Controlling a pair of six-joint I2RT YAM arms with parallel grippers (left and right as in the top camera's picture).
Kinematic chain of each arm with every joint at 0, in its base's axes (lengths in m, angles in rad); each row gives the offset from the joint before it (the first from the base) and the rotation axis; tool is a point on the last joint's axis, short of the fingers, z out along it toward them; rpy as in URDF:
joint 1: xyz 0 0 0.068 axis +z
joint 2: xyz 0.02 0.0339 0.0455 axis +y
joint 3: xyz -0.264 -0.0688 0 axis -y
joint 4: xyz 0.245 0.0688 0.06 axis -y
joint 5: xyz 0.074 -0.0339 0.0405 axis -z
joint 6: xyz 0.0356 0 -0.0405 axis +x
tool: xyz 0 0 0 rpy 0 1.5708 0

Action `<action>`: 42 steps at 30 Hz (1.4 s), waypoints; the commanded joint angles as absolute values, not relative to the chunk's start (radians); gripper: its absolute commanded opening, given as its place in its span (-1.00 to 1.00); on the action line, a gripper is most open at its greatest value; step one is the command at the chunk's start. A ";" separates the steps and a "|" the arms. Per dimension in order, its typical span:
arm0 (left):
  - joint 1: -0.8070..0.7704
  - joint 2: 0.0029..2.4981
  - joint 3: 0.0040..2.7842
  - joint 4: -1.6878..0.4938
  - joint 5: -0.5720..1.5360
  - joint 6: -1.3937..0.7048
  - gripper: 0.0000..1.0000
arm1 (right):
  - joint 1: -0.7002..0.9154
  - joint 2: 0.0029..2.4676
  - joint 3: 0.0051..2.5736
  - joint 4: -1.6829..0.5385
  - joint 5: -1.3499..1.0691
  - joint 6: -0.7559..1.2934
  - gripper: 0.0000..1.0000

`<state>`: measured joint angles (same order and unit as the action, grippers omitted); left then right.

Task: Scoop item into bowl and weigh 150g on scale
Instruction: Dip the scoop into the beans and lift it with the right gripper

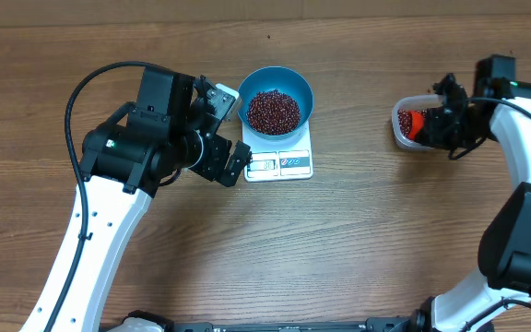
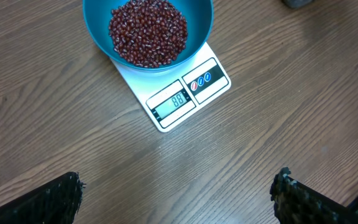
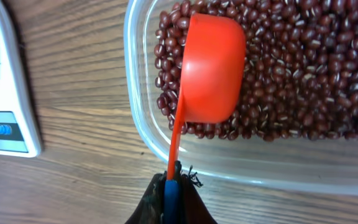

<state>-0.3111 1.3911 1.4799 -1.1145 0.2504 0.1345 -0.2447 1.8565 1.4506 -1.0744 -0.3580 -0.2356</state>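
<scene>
Overhead, the right end effector (image 1: pixel 434 124) hides most of the tub (image 1: pixel 401 122) near the surface's right edge; its fingers (image 3: pixel 194 208) cover the handle end of the scoop (image 3: pixel 213 68). The bowl (image 2: pixel 98 31) is cut off at the left wrist view's top, the scale (image 3: pixel 8 93) at the right wrist view's left.

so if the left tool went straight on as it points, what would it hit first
Likely the scale or the bowl on it; nothing shows between its open fingers and them, but depth is unclear.
</scene>
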 commanded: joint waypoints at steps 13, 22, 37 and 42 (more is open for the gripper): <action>-0.315 1.386 1.499 -1.114 0.259 0.154 0.99 | -0.490 1.860 1.441 -1.112 -0.752 -0.238 -0.93; -0.315 1.386 1.499 -1.114 0.259 0.153 0.99 | -0.605 1.860 1.441 -1.174 -0.923 -0.327 -0.93; -0.315 1.386 1.499 -1.114 0.259 0.154 0.99 | -0.620 1.860 1.441 -1.291 -1.204 -0.395 -0.93; -0.315 1.386 1.499 -1.114 0.259 0.153 0.99 | -0.574 1.860 1.441 -1.302 -1.210 -0.394 -0.93</action>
<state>-0.3111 1.3911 1.4799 -1.1145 0.2504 0.1345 -0.6106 1.8565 1.4487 -1.3018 -1.1557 -0.3763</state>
